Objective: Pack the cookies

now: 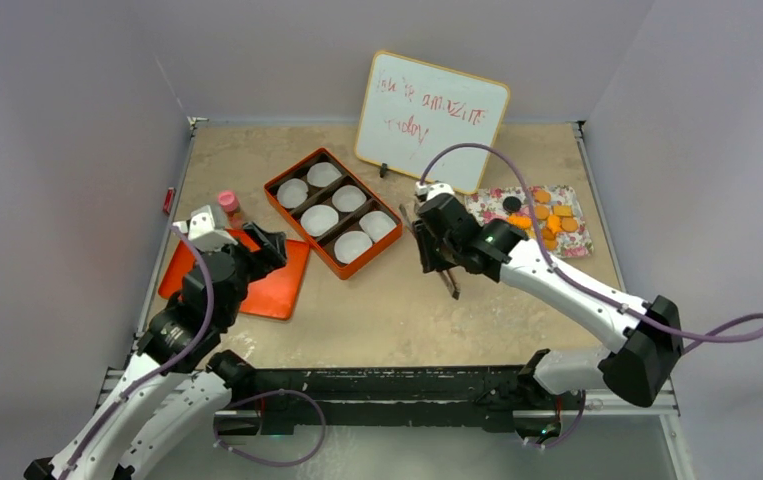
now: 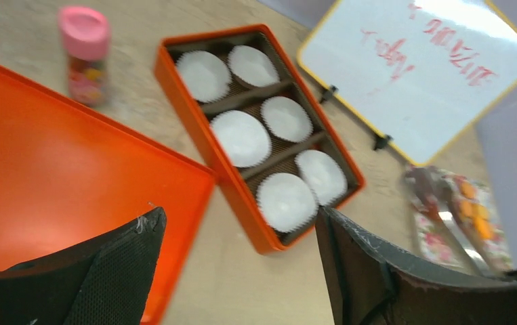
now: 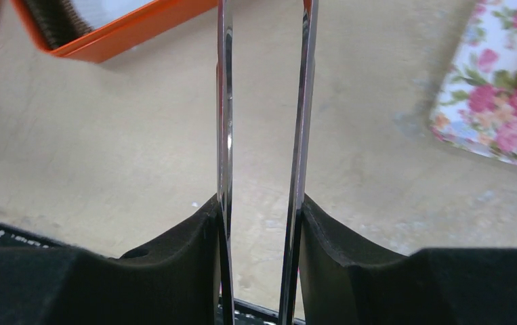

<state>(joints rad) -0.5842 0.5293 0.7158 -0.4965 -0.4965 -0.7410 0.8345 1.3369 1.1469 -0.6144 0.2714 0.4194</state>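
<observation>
The right gripper [image 1: 435, 262] is clamped on metal tongs [image 3: 225, 101], whose blades are slightly parted and empty. The cookies [image 1: 547, 222] lie on a floral mat [image 1: 582, 240] to its right, and the orange box [image 1: 304, 232] of paper cups [image 1: 319, 219] sits to its left. The pick likely needs the tips lowered astride one disc, then a gentle squeeze. The left gripper [image 2: 238, 217] hangs apart and empty over an orange lid [image 1: 277, 290]. The mottled beige worktop [image 1: 387, 310] sits between pale grey walls, with a whiteboard [image 1: 432, 120] beyond.
</observation>
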